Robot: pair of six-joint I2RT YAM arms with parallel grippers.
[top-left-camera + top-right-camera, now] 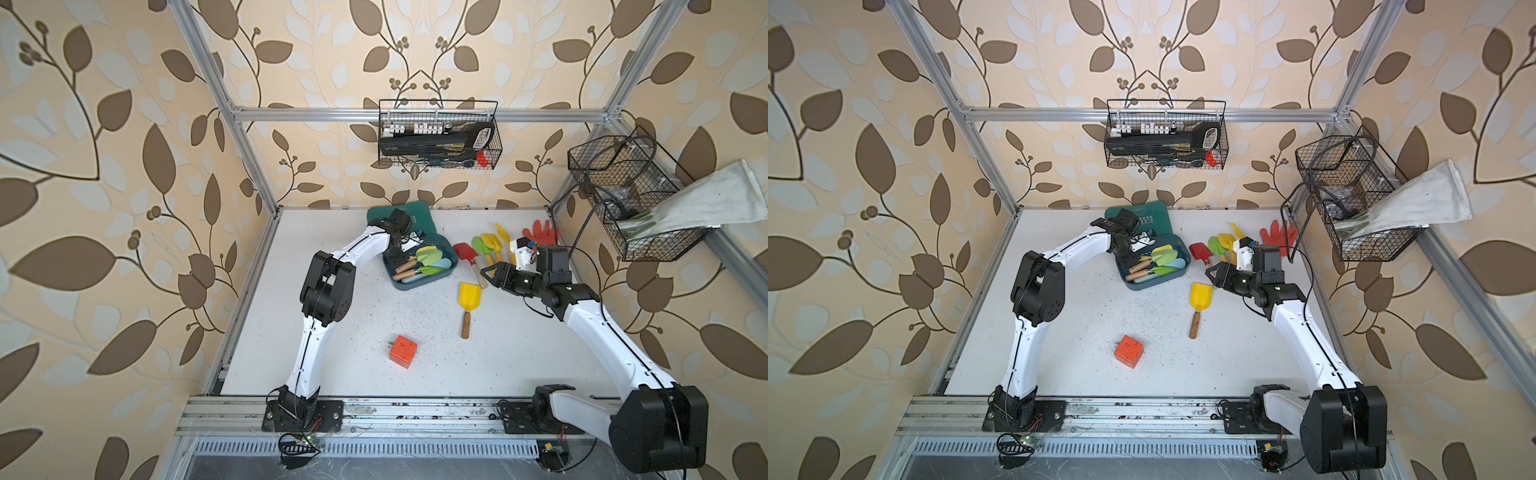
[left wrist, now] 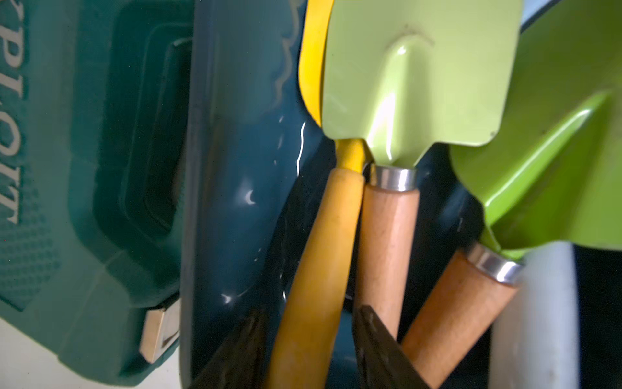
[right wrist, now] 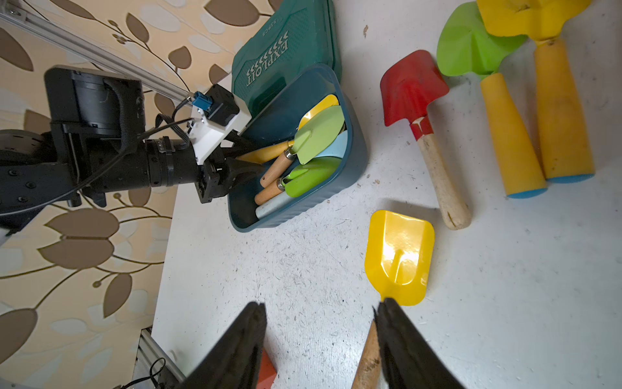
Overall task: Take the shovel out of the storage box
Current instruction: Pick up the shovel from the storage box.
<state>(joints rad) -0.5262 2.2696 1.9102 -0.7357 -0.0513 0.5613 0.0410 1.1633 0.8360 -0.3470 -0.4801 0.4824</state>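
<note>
L gripper [image 2: 311, 311] astride shovel [image 2: 323, 252] handle

The lidless dark teal storage box [image 3: 323, 202] stands on the counter [image 3: 303, 269]; inside, the yellow-handled shovel [image 2: 319, 252] lies along one wall, blade under a pale green shovel [image 2: 420, 84].

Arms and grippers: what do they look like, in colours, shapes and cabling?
The left arm and right arm have white curved links between bulky black joint housings, with thin black cables. The left gripper and right gripper have black tapering fingers. The left wrist bears a white mount, black camera and blue plug.
</note>
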